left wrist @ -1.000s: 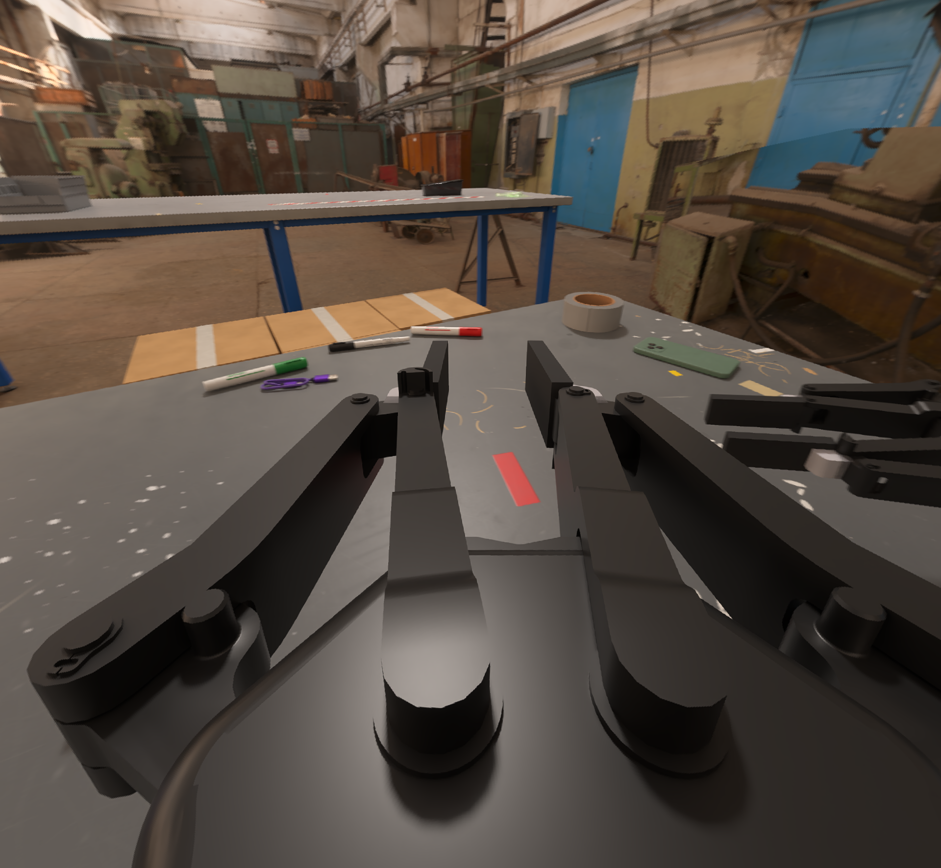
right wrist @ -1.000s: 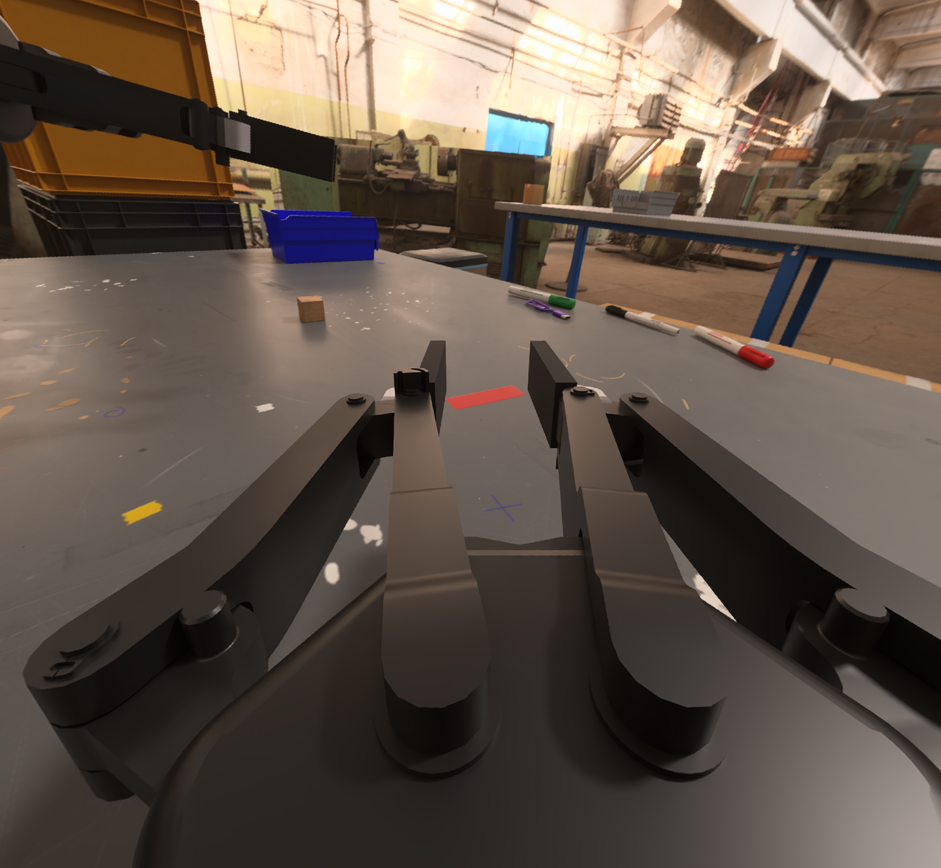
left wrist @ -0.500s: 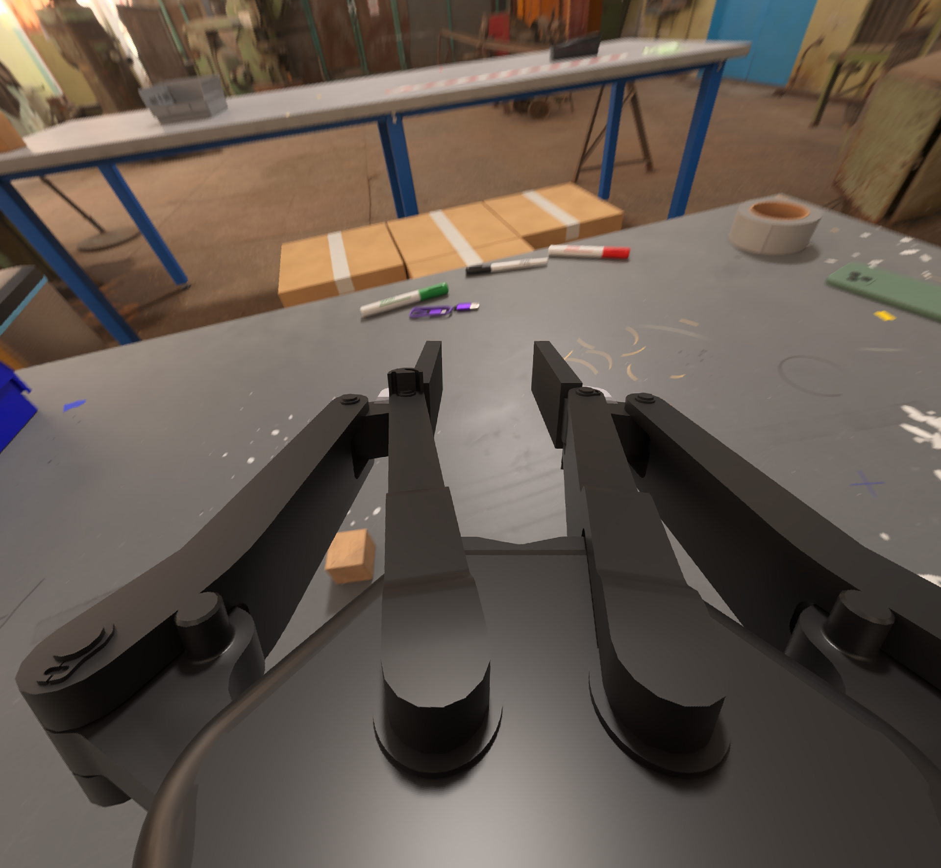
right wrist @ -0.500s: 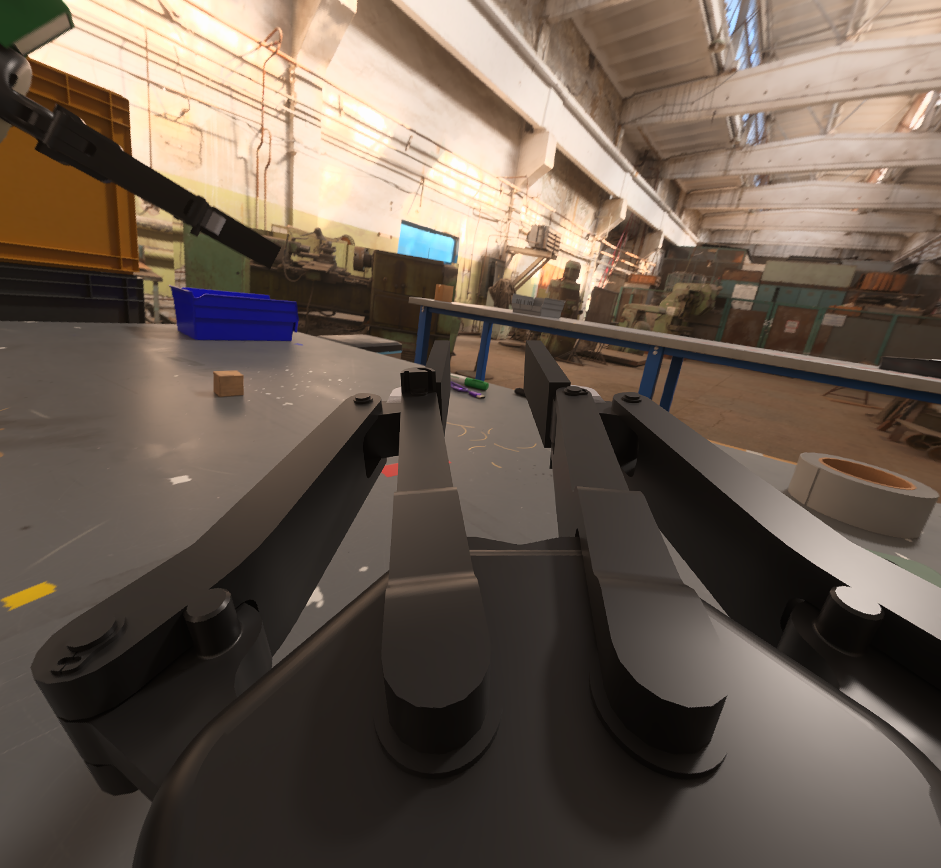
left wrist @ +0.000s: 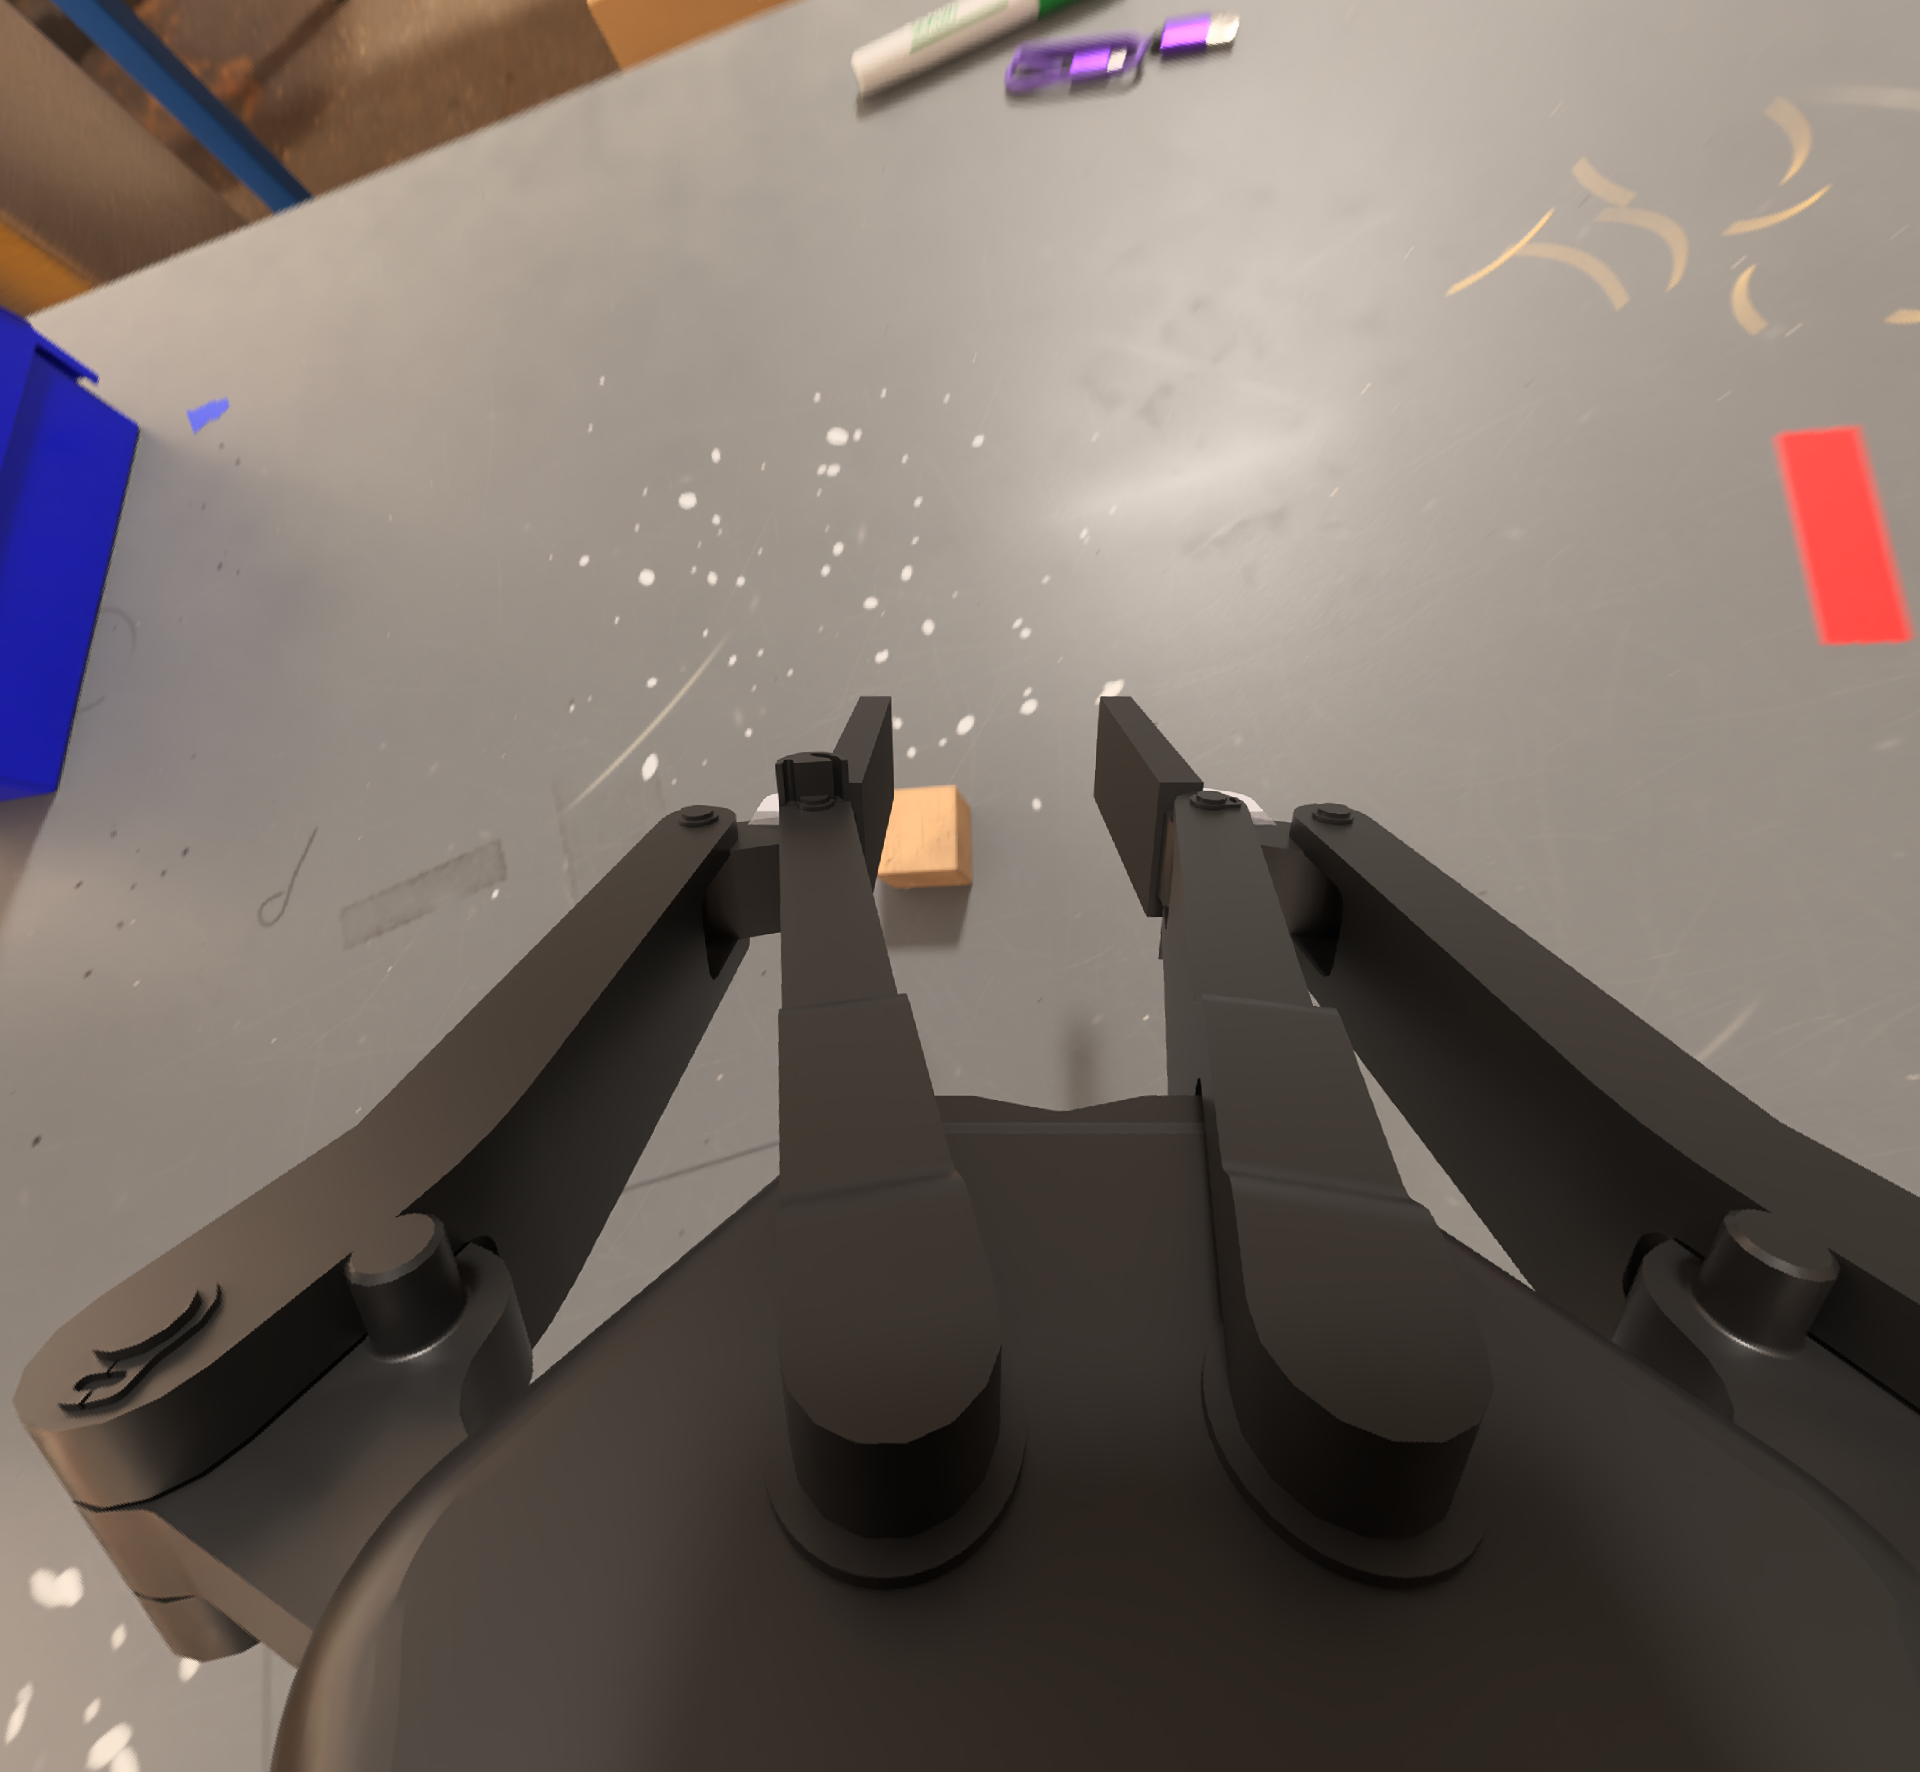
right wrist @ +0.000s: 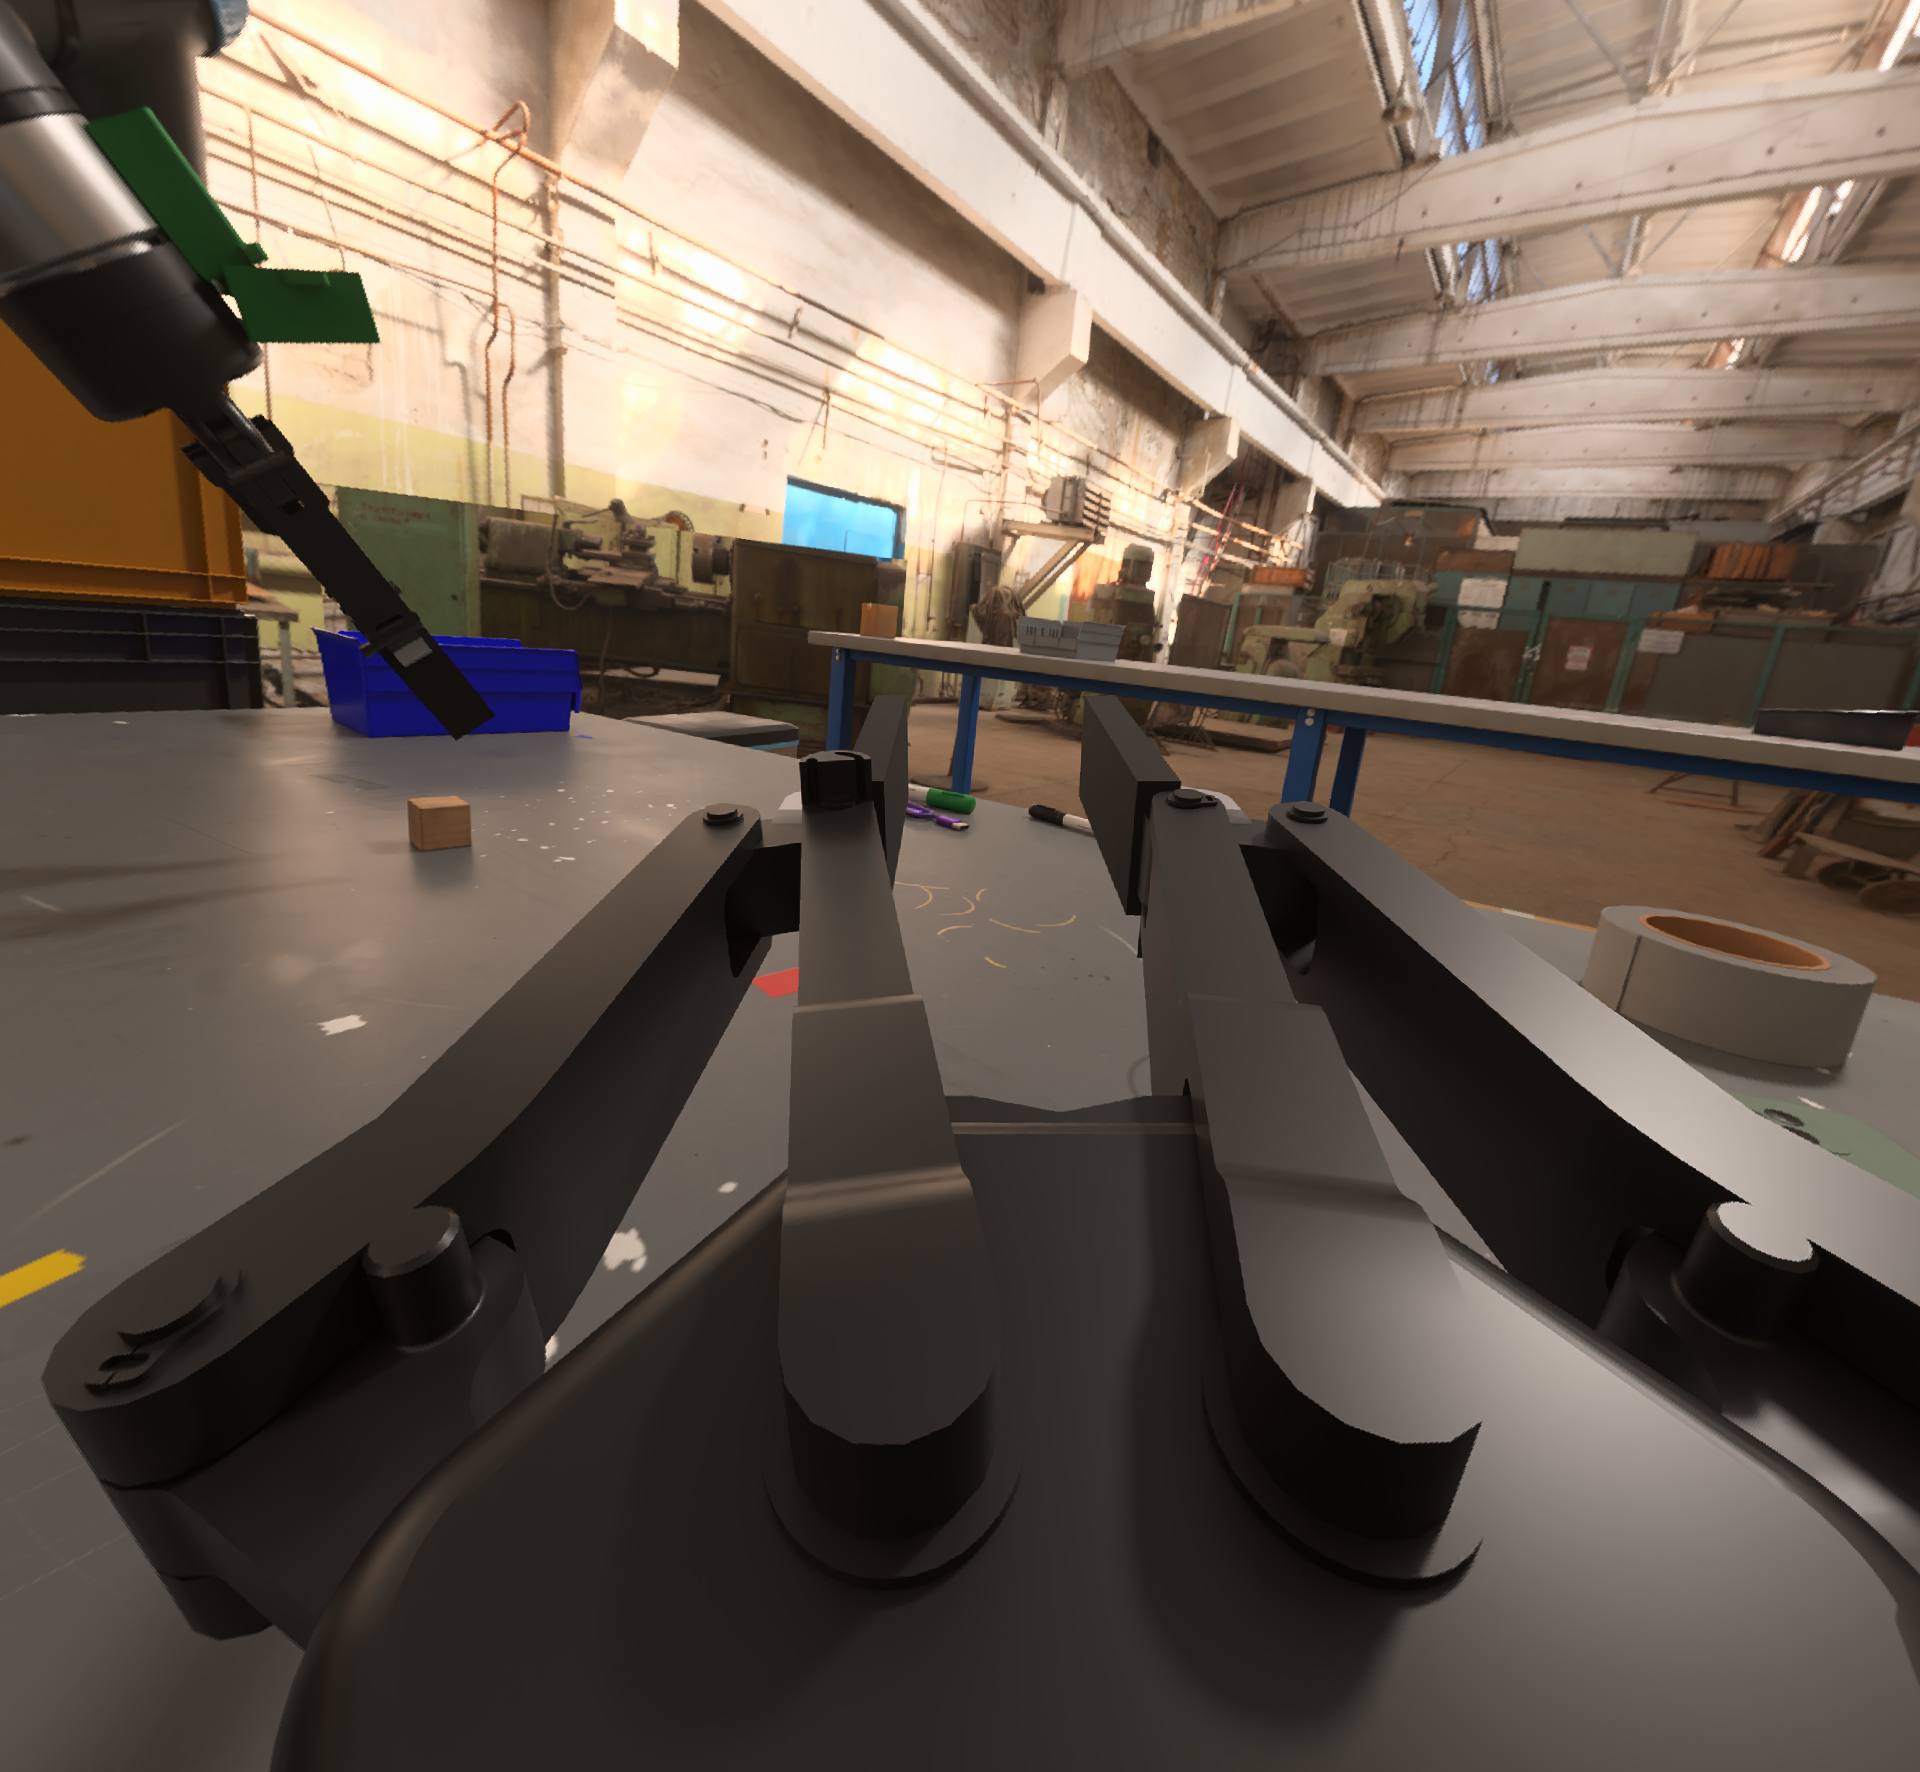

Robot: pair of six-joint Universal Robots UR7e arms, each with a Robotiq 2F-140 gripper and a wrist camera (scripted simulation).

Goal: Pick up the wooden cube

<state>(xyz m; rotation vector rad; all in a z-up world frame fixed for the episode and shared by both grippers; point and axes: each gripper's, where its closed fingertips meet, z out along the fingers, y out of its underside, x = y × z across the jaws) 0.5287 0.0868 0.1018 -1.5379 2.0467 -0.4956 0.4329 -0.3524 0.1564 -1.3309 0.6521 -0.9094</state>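
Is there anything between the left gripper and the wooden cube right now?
Nothing visible. The left gripper is open above the bare table, and the wooden cube sits apart from other items, partly behind one finger.

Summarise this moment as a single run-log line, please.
phase: approach | left tool: open, above wooden cube, cube off-centre near one finger | right tool: open, empty | cube: on table
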